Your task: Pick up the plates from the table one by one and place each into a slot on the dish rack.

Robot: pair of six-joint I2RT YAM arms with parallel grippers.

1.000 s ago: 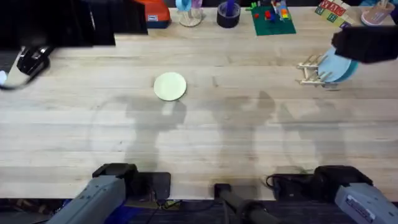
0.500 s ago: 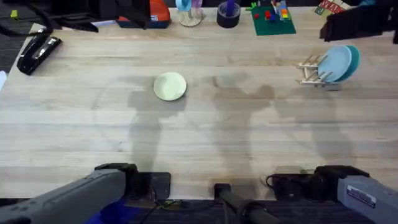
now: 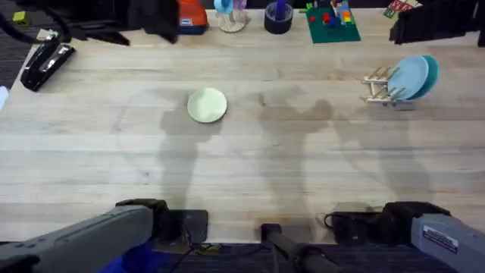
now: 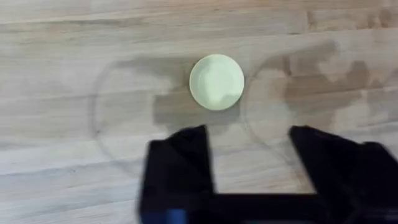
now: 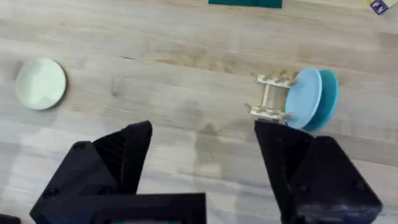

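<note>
**One plate flat, two racked**

The cream plate (image 3: 207, 105) lies flat on the worktop (image 3: 250, 174), well apart from the rack (image 3: 380, 86), where the blue plate (image 3: 408, 77) and teal plate (image 3: 430, 72) stand upright. Left gripper (image 4: 250, 155) and right gripper (image 5: 202, 155) both have fingers spread wide, empty.

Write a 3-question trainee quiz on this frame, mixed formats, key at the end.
1. True or false: the cream-yellow plate lies flat on the table, apart from the dish rack.
2. How many plates stand in the rack? A) none B) one C) two D) three
3. Fill in: the left gripper looks down at the cream-yellow plate with its fingers ____.

Key:
1. True.
2. C: the pale blue plate and the teal plate behind it.
3. Open; the right gripper is open too, holding nothing.
</note>
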